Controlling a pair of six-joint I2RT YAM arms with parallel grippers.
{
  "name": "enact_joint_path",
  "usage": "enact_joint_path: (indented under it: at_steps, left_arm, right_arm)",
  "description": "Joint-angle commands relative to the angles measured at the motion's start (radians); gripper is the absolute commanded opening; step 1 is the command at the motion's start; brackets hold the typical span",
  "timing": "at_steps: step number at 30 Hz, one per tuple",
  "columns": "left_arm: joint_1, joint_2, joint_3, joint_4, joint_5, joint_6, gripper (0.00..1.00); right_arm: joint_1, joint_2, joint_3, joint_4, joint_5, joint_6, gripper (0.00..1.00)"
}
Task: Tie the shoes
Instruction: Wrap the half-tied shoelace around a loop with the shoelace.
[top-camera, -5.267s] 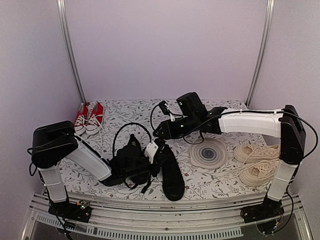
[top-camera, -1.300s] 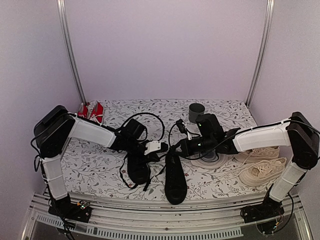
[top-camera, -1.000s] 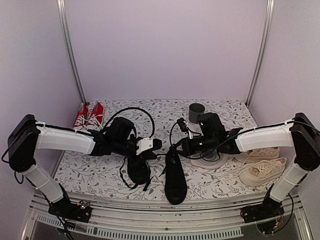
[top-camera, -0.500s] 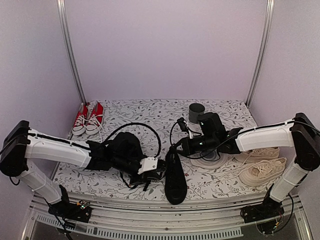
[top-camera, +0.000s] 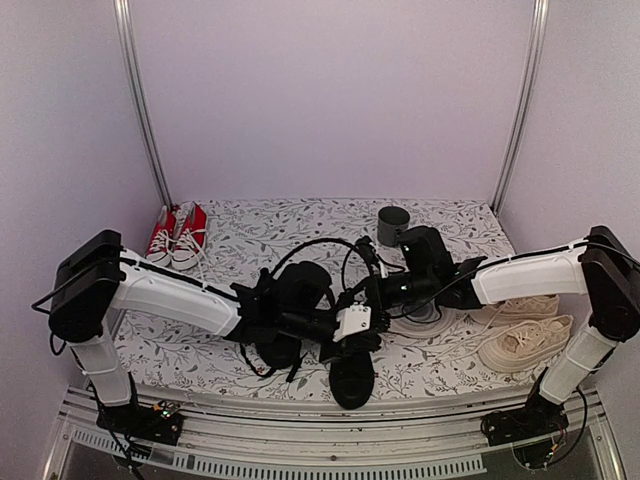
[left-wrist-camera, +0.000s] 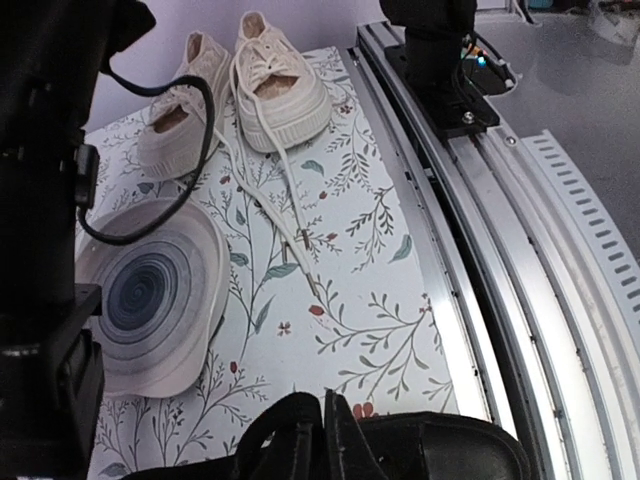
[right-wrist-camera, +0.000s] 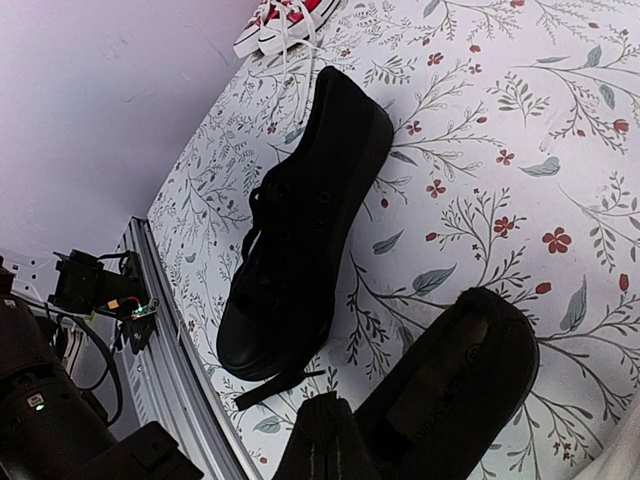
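The black shoes lie side by side toward 6 o'clock on the worktop (top-camera: 250, 225), toes pointing to 6. The left shoe (right-wrist-camera: 300, 220) sits mostly under the left arm in the top view, and the right shoe (top-camera: 350, 378) lies just beside it at its 3 o'clock.

Half a second ago the left gripper (top-camera: 352, 326) hung over the left shoe; now it has swung toward 3 o'clock and sits above the right shoe's lacing. The right gripper (top-camera: 362, 292) has stayed at that shoe's heel end, at 12 o'clock from the left one. So both arms now meet over one shoe, which we read as the start of work on its laces.

We cannot tell from either wrist view whether the jaws are spread or pressed together, or whether they pinch a lace. A loose lace (right-wrist-camera: 280, 385) trails from the left shoe's toe, so we judge that no knot is tied yet.
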Motion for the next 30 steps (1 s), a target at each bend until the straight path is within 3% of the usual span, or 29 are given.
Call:
enact_joint_path:
  at_steps: [1,7,11,16,20,23,25,27,30]
  left_arm:
    - [-0.027,0.053,0.063,0.036,0.003,-0.021,0.17]
    - [-0.035,0.025,0.077,-0.064,0.039,0.032,0.52]
    - [-0.034,-0.021,0.065,-0.141,0.032,0.079,0.56]
    - [-0.033,-0.112,-0.007,-0.138,0.045,0.155,0.56]
    - [-0.033,-0.1,0.008,-0.177,0.023,0.17,0.57]
    - [-0.026,-0.131,0.009,-0.198,0.031,0.144,0.5]
    - [0.007,-0.199,-0.058,-0.117,0.105,0.101,0.45]
    - [0.085,-0.267,-0.189,0.07,0.169,0.019,0.37]
    - [0.18,-0.294,-0.324,0.281,0.138,-0.092,0.24]
  right_arm:
    - [-0.013,-0.012,-0.013,0.046,-0.025,0.017,0.01]
    - [-0.016,-0.008,-0.014,0.045,-0.035,0.014,0.01]
    - [-0.018,-0.006,-0.016,0.045,-0.042,0.01,0.01]
    - [-0.018,0.004,-0.011,0.045,-0.053,0.006,0.01]
    - [-0.018,0.011,-0.002,0.043,-0.062,0.004,0.01]
    - [-0.018,0.009,0.003,0.04,-0.064,0.002,0.01]
    - [-0.018,0.007,0.002,0.04,-0.069,0.001,0.01]
    - [-0.018,0.008,0.006,0.042,-0.08,0.0,0.01]
    - [-0.018,0.012,0.008,0.043,-0.096,-0.002,0.01]
